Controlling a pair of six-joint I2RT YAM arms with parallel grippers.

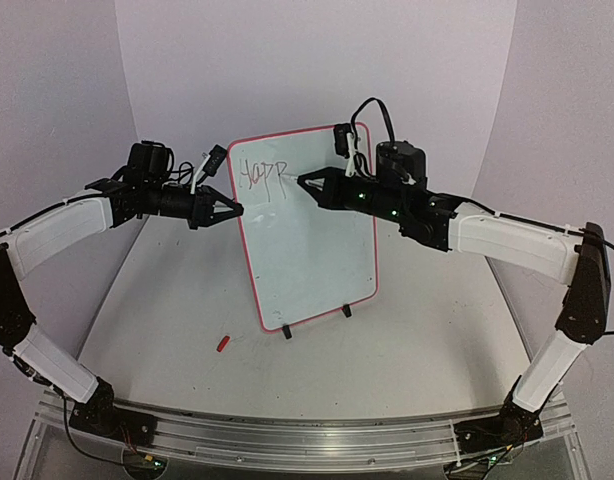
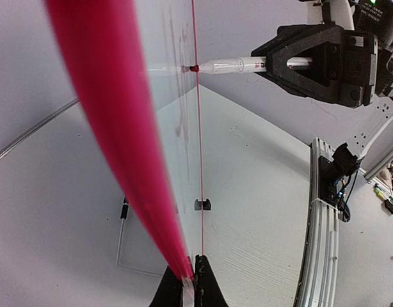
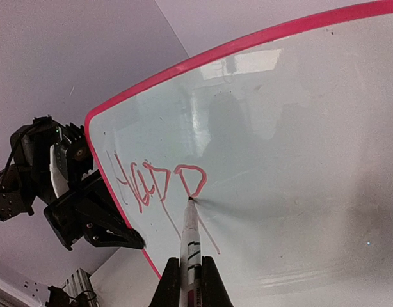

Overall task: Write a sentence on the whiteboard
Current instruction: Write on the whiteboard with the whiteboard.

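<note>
Two arms reach across the table [image 1: 157,320] to the board [image 1: 317,250], which stands a little tilted at mid-table on black clips [image 1: 286,331]. It looks light, stiff and glossy. On so slight a footing it would likely rock or slide under pen pressure, so the rim at a side edge, level with the writing, is the sound place to hold it. The left gripper [image 1: 234,210] does just that, its fingers pinched tight on the left rim. The right gripper [image 3: 189,276] is closed round the marker [image 3: 190,233], a slim smooth barrel best gripped well back from the tip, which touches the board's upper left. The sentence [image 3: 155,182] there reads only "Happ", in red. A red cap [image 1: 223,343] lies on the table before the board.
</note>
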